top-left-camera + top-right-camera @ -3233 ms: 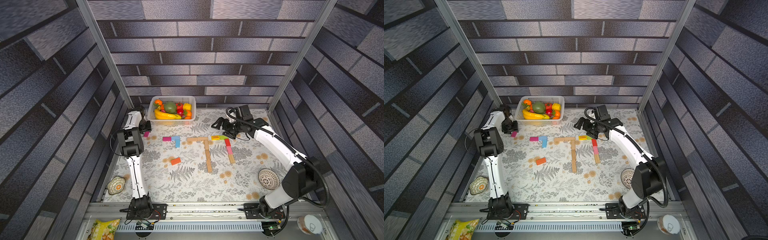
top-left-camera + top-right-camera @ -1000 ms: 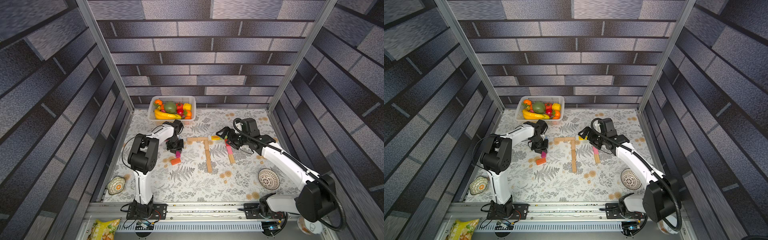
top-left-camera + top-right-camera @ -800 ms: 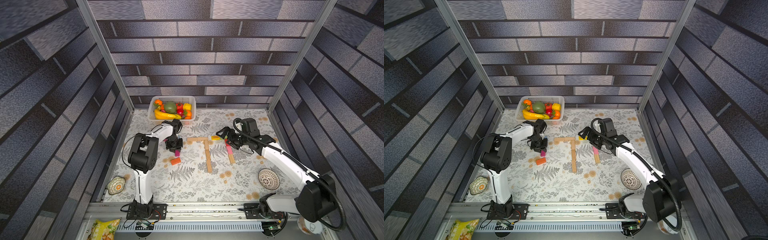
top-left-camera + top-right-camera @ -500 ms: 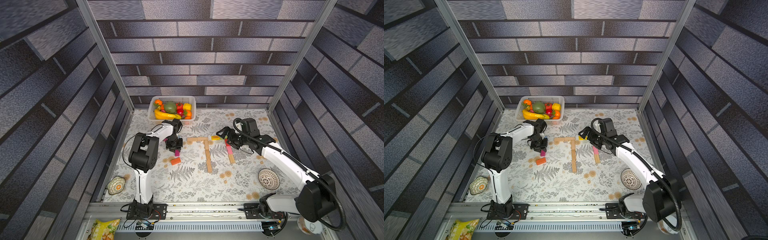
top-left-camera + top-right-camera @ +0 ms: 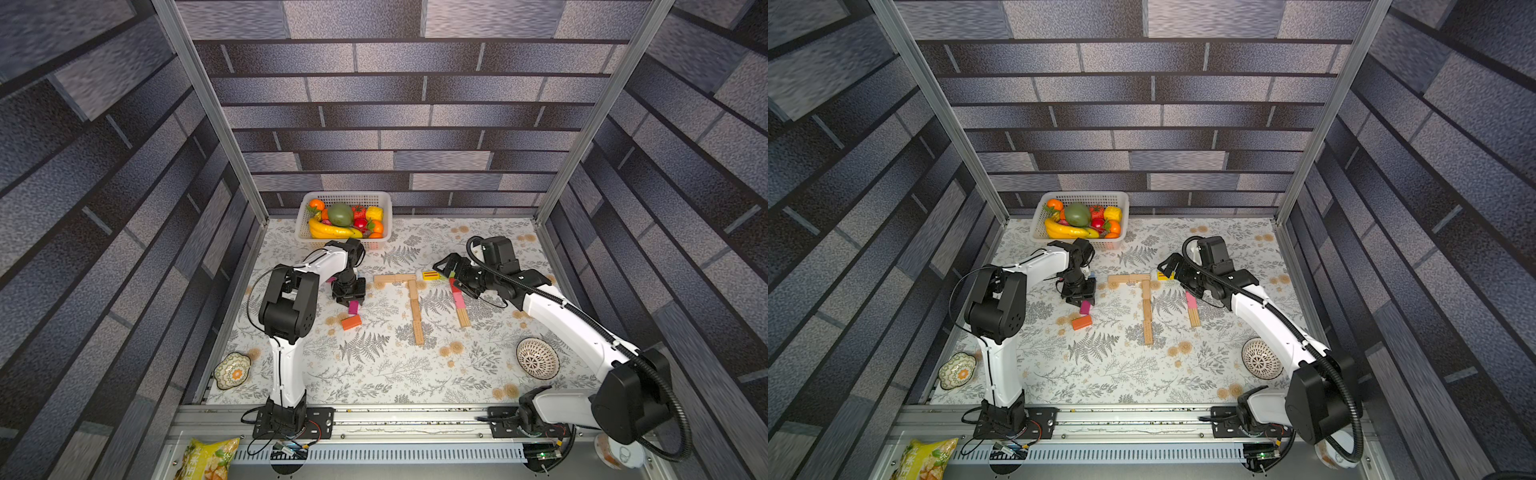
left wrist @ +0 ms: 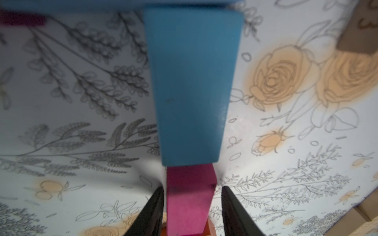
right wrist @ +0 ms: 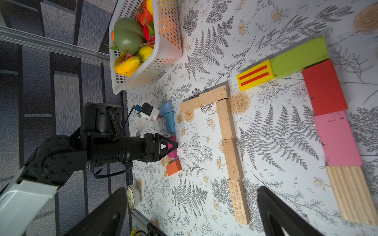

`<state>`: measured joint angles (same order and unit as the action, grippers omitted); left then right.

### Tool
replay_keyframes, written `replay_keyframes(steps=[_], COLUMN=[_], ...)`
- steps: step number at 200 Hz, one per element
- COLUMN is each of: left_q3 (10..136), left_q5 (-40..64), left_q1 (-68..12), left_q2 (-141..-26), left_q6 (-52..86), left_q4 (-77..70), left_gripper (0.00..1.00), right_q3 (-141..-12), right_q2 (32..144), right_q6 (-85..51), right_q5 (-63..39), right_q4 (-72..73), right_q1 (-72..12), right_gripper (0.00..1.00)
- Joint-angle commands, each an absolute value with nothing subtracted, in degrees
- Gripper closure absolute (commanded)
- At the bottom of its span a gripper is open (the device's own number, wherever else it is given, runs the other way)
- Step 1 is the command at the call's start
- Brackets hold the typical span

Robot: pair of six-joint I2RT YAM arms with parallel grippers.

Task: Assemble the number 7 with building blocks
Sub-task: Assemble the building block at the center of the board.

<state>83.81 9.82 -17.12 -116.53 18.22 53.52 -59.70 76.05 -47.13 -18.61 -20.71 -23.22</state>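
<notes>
A magenta block [image 6: 189, 198] lies on the cloth, end to end with a blue block [image 6: 192, 85]. My left gripper [image 6: 192, 190] straddles the magenta block with its jaws open, and a gap shows on one side. In both top views the left gripper [image 5: 349, 296] [image 5: 1081, 296] points down over it, and an orange block [image 5: 351, 322] lies just in front. A tan wood number 7 [image 5: 414, 307] sits mid-table. Beside it runs a row of yellow, green, red, pink [image 7: 337, 139] and ribbed tan blocks. My right gripper [image 7: 191, 190] hangs open and empty above them.
A white basket [image 5: 387, 216] of toy fruit stands at the back, close behind the left arm. A patterned dish [image 5: 232, 370] sits front left and a woven bowl [image 5: 537, 358] front right. Walls close in on three sides.
The left gripper's jaws have parted from the magenta block, which now rests on the cloth. The right arm has moved slightly toward the front right.
</notes>
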Motion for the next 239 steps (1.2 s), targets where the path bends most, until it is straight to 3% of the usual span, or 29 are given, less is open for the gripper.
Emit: replay_keyframes(steps=[1, 79, 97, 152, 239], left_q3=[83.3, 81.1, 80.9, 81.2, 83.1], left_q5=[8.9, 9.5, 9.8, 10.1, 9.3], left_q1=[-16.3, -17.1, -17.2, -18.2, -18.4], left_q2=[-116.7, -113.7, -114.2, -115.1, -117.1], left_q6=[17.1, 17.5, 17.5, 17.9, 17.8], left_q4=[54.7, 54.6, 54.2, 53.8, 54.5], left_gripper=[0.52, 0.49, 0.57, 0.67, 0.67], right_q3=[-58.9, -58.5, -58.4, -58.4, -58.1], right_q2=[75.8, 76.2, 76.3, 76.0, 75.6], right_q6=[-47.6, -48.9, -49.0, -48.9, -48.3], right_q5=[-17.7, -17.6, -17.6, -17.6, -18.0], right_q4=[-20.1, -18.3, -18.2, -18.5, -19.0], right_q1=[-22.9, -23.2, -23.4, -23.3, -23.4], right_gripper=[0.00, 0.00, 0.00, 0.00, 0.00])
